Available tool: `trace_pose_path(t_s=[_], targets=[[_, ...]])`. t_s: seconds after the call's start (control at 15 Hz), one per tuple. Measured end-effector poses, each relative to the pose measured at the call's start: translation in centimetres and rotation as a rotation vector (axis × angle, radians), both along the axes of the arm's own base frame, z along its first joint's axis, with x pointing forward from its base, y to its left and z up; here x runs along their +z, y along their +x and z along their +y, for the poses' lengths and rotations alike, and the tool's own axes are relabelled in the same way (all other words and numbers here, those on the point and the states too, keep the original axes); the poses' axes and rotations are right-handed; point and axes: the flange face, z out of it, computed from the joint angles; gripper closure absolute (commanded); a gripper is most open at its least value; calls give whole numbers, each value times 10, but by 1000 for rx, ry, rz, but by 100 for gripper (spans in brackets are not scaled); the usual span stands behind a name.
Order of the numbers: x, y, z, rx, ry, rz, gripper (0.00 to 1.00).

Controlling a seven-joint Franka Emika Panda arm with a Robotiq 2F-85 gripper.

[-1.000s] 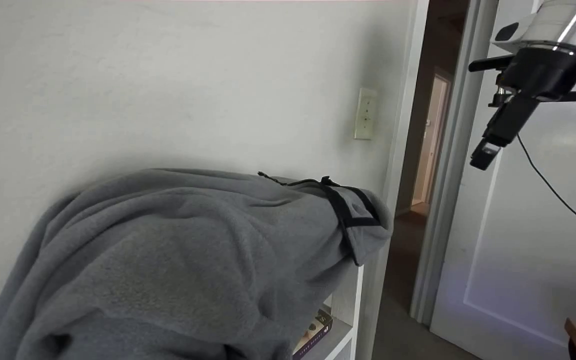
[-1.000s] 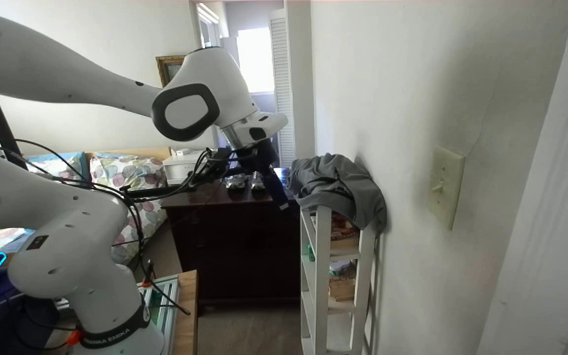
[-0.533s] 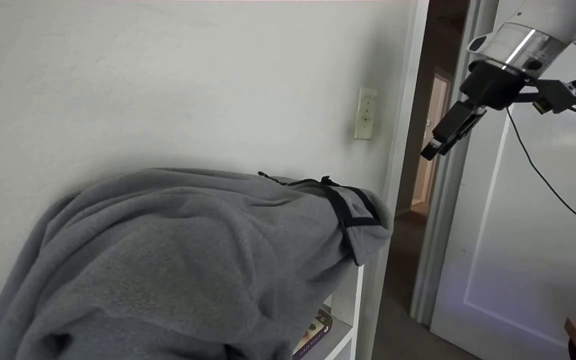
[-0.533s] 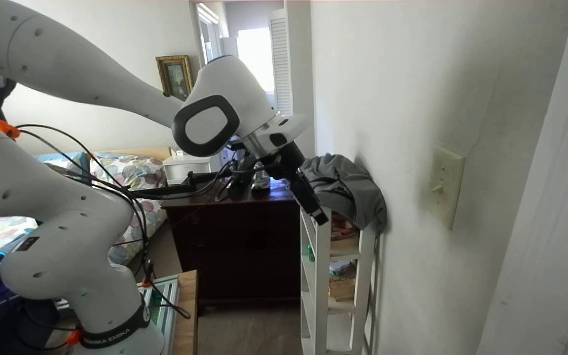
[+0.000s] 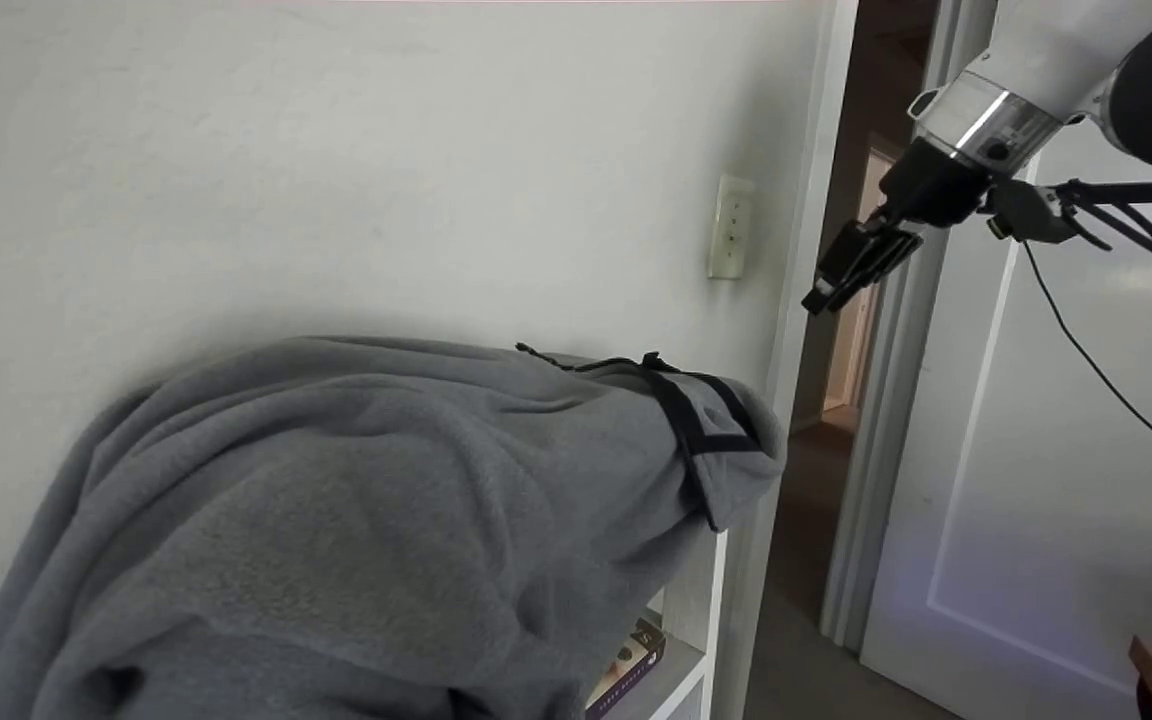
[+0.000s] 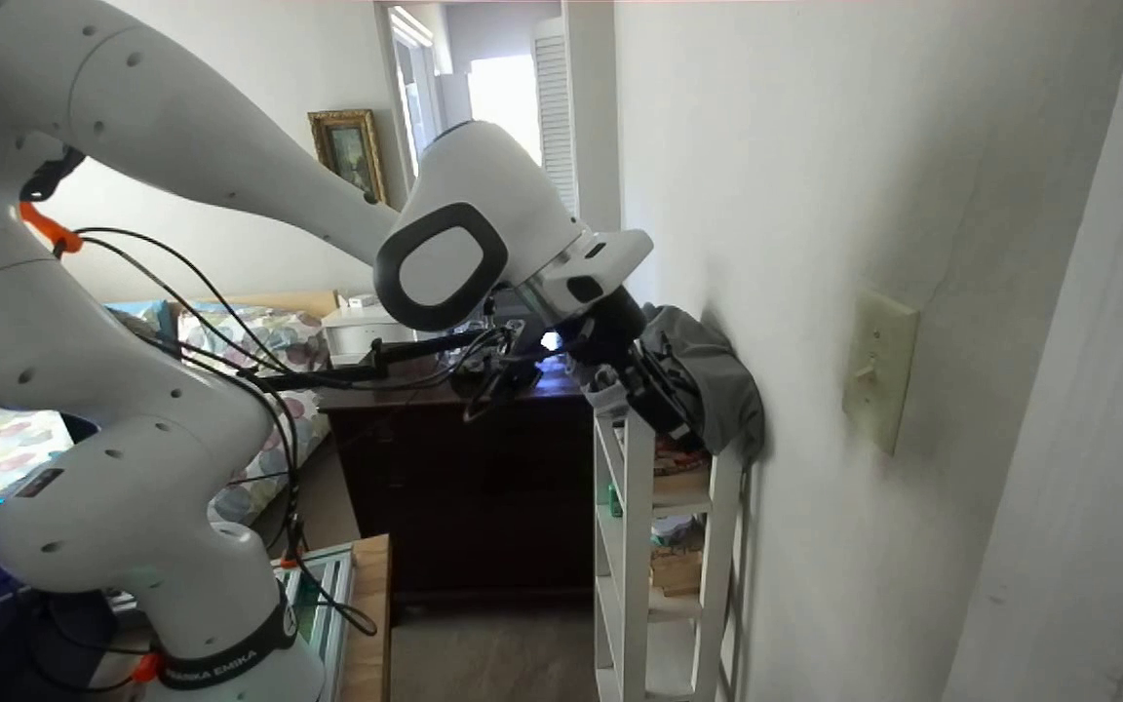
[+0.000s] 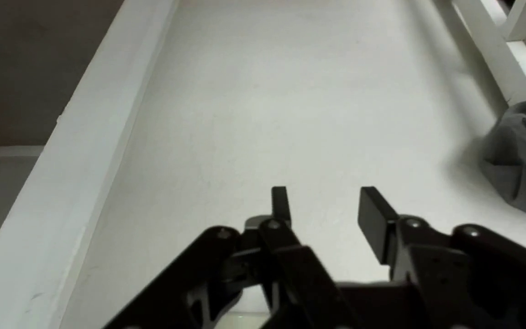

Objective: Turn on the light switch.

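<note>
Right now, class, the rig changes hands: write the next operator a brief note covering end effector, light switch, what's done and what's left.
End effector: open, jaws apart, nothing between them.
Light switch: on the wall beside the door frame; its toggle is too small to read as on or off.
Done: no contact yet; the end effector is apart from the light switch in both exterior views.
Left: probably bring the end effector to the toggle, flip it, then check.
</note>
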Motion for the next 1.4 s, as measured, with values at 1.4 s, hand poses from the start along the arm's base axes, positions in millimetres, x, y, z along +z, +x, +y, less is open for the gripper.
trace_pose_path(t_s=[1.4], targets=[[8,33,-37,-80,-104,-104,95]])
